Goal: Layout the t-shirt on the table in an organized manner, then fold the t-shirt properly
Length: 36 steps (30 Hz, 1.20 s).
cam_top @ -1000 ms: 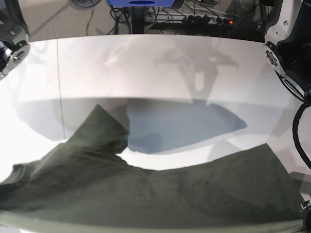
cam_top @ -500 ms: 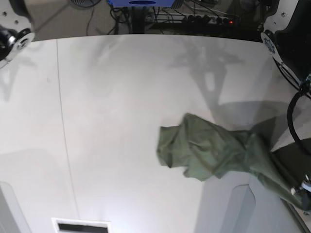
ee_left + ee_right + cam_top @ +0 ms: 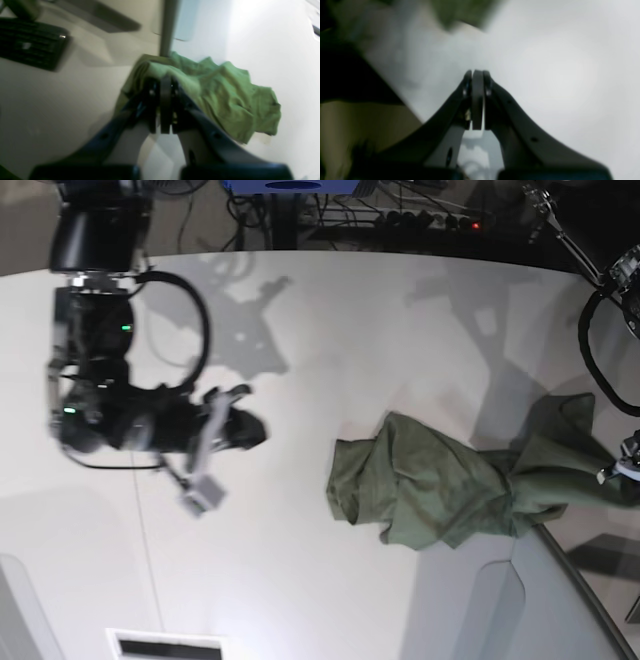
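The olive-green t-shirt (image 3: 440,485) lies bunched in a wrinkled heap on the right part of the white table (image 3: 330,330). Its right end is drawn out toward the table's right edge. There my left gripper (image 3: 625,468) is shut on it. In the left wrist view the left gripper (image 3: 165,82) has its fingers pressed together with the t-shirt (image 3: 225,95) gathered around the tips. My right gripper (image 3: 250,430) hangs over the left-middle of the table, apart from the shirt. In the blurred right wrist view the right gripper (image 3: 477,75) is shut with nothing in it.
Cables and a power strip (image 3: 430,220) lie beyond the far edge. A grey panel (image 3: 470,610) sits at the near right and a slotted vent (image 3: 165,647) at the near edge. The left wrist view shows a dark grille (image 3: 30,42) and a grey post (image 3: 167,27).
The shirt went from hanging spread close to the camera to a heap on the right of the table. The right arm has swung in over the left-middle. The shirt's right end is pulled rightward.
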### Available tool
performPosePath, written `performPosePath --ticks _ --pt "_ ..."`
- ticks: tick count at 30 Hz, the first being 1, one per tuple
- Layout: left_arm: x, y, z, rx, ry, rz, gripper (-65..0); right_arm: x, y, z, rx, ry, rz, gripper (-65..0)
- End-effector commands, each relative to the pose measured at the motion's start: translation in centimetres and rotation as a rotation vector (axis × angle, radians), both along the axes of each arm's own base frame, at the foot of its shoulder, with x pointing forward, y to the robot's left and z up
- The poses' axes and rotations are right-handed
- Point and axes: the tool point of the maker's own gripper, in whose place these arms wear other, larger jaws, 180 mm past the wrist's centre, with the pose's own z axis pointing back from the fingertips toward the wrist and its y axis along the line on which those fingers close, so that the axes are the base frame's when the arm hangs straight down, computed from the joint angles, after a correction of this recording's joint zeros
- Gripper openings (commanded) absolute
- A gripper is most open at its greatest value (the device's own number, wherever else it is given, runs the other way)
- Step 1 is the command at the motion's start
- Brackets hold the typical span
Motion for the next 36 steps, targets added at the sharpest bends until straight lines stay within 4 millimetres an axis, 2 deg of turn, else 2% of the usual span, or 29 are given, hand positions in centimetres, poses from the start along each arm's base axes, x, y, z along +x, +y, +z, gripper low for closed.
performPosePath --ticks 1,3,5,9,10,13,17,20,23,24,25,26,29,30,33,36 --pt "0.0 0.5 1.4 0.027 -0.041 0.003 -65.0 0.6 1.1 0.3 0.030 -0.001 0.007 -62.1" --pt "-0.6 1.0 1.0 0.027 -0.028 0.018 -65.0 0.1 3.6 -1.4 0.068 0.079 0.047 -54.3" --pt "-1.3 1.3 0.3 0.029 -0.006 0.026 -65.0 -0.6 6.1 -3.1 0.095 0.137 0.099 -41.4" --pt "-1.5 1.1 -0.2 0.023 0.007 0.025 -65.0 -1.1 10.3 -4.8 0.115 0.151 0.191 -15.6" --pt "-1.5 1.1 -0.3 0.022 0.009 0.025 -65.0 -1.4 11.3 -5.4 0.117 0.166 0.209 -13.2" --pt "-1.7 1.0 -0.5 0.019 0.015 0.024 -65.0 -1.8 13.3 -6.7 0.134 0.196 0.220 -13.1" --pt "-1.7 1.1 -0.4 0.019 0.013 0.026 -65.0 -1.2 14.6 -8.0 0.148 0.217 0.193 -12.6" --pt "-2.1 0.9 -1.1 0.017 0.034 0.020 -65.0 -0.3 14.9 -7.8 0.156 0.195 0.177 -12.6" --pt "-2.5 1.0 -1.5 0.019 0.049 0.024 -65.0 0.2 15.6 -6.8 0.153 0.151 0.209 -13.2" --pt "-2.8 1.1 -1.8 0.022 0.061 0.026 -65.0 0.2 15.8 -6.3 0.149 0.129 0.228 -15.2" --pt "-3.0 1.1 -2.1 0.022 0.071 0.025 -65.0 0.2 16.3 -5.7 0.145 0.102 0.254 -19.8" --pt "-3.2 1.1 -2.3 0.022 0.078 0.025 -65.0 -0.1 16.7 -5.4 0.136 0.084 0.283 -27.2" --pt "-3.8 1.1 -3.0 0.021 0.101 0.024 -65.0 0.2 17.8 -4.4 0.099 0.029 0.357 -56.9" --pt "-4.0 1.0 -3.3 0.019 0.109 0.023 -65.0 0.5 18.1 -4.1 0.097 0.010 0.367 -65.0" --pt "-5.3 1.1 -4.6 0.021 0.160 0.028 -65.0 1.9 19.0 -2.8 0.141 -0.059 0.333 -61.4" --pt "-7.3 1.2 -6.5 0.022 0.236 0.030 -65.0 4.3 17.8 -4.0 0.109 -0.053 0.203 -63.8"
